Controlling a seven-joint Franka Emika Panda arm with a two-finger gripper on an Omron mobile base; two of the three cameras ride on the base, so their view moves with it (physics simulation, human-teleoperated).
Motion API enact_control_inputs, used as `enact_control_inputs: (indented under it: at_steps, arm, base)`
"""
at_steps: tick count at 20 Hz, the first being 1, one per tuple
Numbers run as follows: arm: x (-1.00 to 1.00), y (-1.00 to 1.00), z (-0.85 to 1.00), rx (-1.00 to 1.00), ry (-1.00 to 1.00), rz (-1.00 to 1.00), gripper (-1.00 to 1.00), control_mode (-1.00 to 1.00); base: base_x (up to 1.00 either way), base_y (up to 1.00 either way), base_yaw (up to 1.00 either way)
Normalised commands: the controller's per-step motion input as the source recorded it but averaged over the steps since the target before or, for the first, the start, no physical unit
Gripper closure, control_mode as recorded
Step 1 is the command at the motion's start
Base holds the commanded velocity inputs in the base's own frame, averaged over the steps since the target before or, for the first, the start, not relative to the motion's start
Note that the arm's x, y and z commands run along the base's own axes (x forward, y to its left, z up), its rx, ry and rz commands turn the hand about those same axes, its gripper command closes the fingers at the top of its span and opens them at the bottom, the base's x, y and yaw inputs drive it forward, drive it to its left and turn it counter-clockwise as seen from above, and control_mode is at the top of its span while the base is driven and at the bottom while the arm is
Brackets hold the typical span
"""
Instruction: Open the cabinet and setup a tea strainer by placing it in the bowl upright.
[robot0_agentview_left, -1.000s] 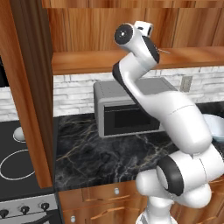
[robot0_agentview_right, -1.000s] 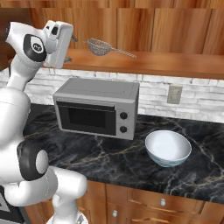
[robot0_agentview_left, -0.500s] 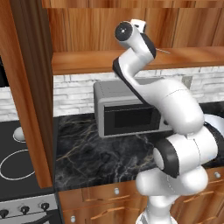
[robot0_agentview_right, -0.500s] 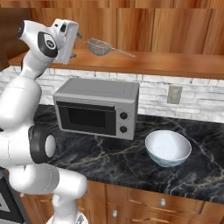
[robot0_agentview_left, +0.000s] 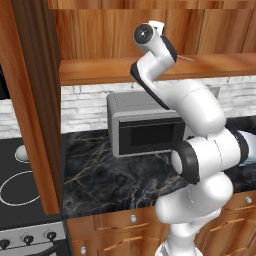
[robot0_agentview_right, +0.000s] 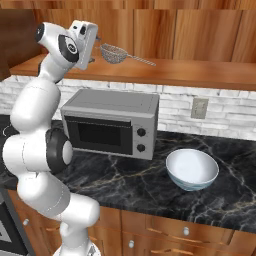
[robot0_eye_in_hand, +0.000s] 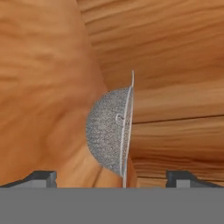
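Note:
The cabinet (robot0_agentview_left: 30, 100) stands open, its door swung out at the left and its wood shelf (robot0_agentview_right: 190, 76) bare but for the tea strainer. On that shelf lies the tea strainer (robot0_agentview_right: 114, 53), a grey mesh cup with a thin handle pointing right. My gripper (robot0_agentview_right: 96, 44) is up at shelf height, just left of the mesh, apart from it. In the hand view the tea strainer (robot0_eye_in_hand: 109, 135) sits straight ahead between the widely spread fingertips (robot0_eye_in_hand: 41, 177), so the gripper (robot0_eye_in_hand: 113, 179) is open and holds nothing. The white bowl (robot0_agentview_right: 192, 169) rests upright on the counter, right of the microwave.
A grey microwave (robot0_agentview_right: 110, 122) stands on the dark marble counter (robot0_agentview_right: 130, 182) under the shelf. A stove top (robot0_agentview_left: 20, 185) lies at the left beyond the open door. Drawer fronts (robot0_agentview_right: 185, 232) run below the counter.
The hand has swung along the shelf toward the tea strainer and is now close beside its mesh. Strainer and bowl have not moved.

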Motion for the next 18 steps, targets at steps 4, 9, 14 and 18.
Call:
enact_control_inputs:
  at_steps: [4,9,14,18]
  arm:
    - [0.36,-0.16,-0.01,0.02,0.00,0.00,-1.00,-1.00]
    - [0.27,-0.04,-0.01,0.03,0.01,0.00,-1.00,-1.00]
    - [0.29,-0.07,-0.03,0.03,0.05,0.00,-1.00,-1.00]
    - [0.27,-0.05,-0.07,0.02,0.04,0.00,-1.00,-1.00]
  base:
    - [0.00,0.00,0.00]
    - [0.00,0.00,0.00]
    - [0.00,0.00,0.00]
    - [0.00,0.00,0.00]
